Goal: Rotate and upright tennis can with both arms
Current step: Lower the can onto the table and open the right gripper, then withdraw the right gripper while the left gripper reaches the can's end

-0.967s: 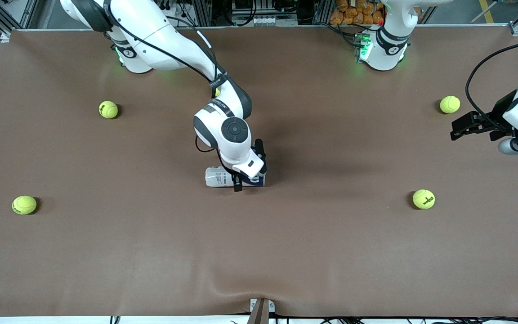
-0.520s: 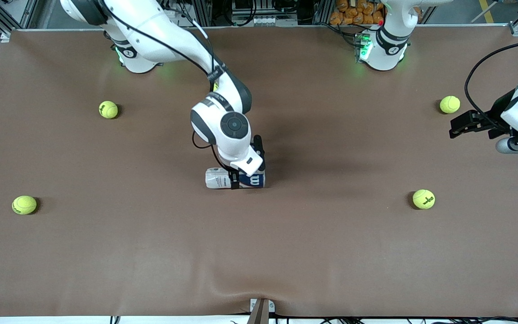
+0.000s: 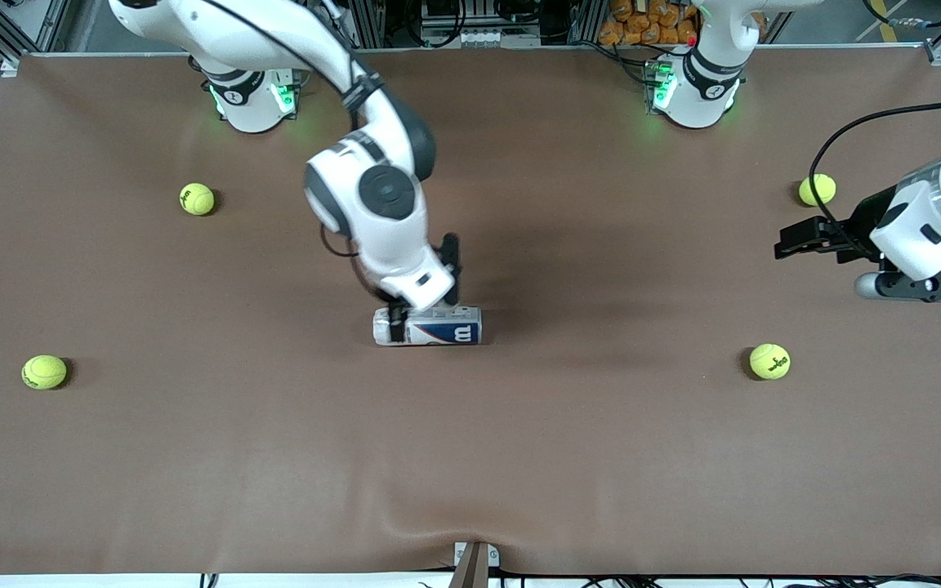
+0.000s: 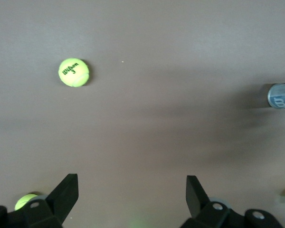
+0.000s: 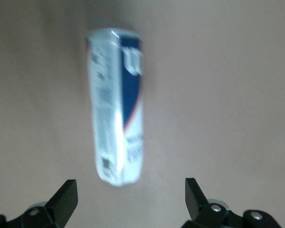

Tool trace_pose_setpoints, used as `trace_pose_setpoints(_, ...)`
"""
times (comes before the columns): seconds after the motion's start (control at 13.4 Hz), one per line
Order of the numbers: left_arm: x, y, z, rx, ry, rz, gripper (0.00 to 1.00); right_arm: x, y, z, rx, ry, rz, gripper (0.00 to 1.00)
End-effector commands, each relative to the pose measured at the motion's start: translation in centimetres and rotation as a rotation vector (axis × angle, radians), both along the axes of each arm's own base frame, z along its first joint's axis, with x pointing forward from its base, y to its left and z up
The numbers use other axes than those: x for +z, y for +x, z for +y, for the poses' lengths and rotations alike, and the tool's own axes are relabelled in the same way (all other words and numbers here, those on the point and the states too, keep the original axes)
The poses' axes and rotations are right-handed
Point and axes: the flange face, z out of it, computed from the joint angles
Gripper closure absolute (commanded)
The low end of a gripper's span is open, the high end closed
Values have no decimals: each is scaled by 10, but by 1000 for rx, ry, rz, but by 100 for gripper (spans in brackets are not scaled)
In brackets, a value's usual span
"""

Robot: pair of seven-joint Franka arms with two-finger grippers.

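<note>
The tennis can lies on its side near the middle of the brown table, its white end toward the right arm's end and its dark-blue "W" end toward the left arm's. My right gripper hangs open over the can's white half and holds nothing. In the right wrist view the can lies ahead of the right gripper, outside its spread fingers. My left gripper is open and empty over the table near the left arm's end. In the left wrist view the left gripper has bare table between its fingers, and the can shows at the frame's edge.
Several yellow-green tennis balls lie scattered on the table: one close by the left arm, one nearer the front camera, two toward the right arm's end. The tablecloth has a wrinkle at its front edge.
The right gripper has lifted off the can and shifted toward its white end, uncovering the label. The left arm has moved in toward the table's middle. The can has rolled slightly toward the front camera.
</note>
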Motion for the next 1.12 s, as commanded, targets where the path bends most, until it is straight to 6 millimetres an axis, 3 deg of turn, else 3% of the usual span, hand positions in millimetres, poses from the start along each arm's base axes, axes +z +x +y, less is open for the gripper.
trace_pose_setpoints(0.0,-16,9,-15,-8,-78,38,0,23,41,-72,-278,33,-39,0)
trace_pose_setpoints(0.22,-45,18,-30,3,-167,94,0,46,79,-167,-644,66,-95,0)
trace_pose_setpoints(0.37,-76,25,-57,13,-288,164,0,57,100,-250,-863,83,-123,0)
trace_pose_setpoints(0.52,-103,29,-82,19,-366,215,0,74,109,-334,-1025,96,-147,0)
trace_pose_setpoints(0.67,-135,38,-104,39,-472,249,0,103,96,-377,-1102,80,-125,0)
trace_pose_setpoints(0.82,-177,44,-134,26,-564,271,0,136,67,-408,-1186,59,-93,0)
trace_pose_setpoints(1.04,-230,65,-158,-10,-715,239,0,172,24,-462,-1373,66,-5,0)
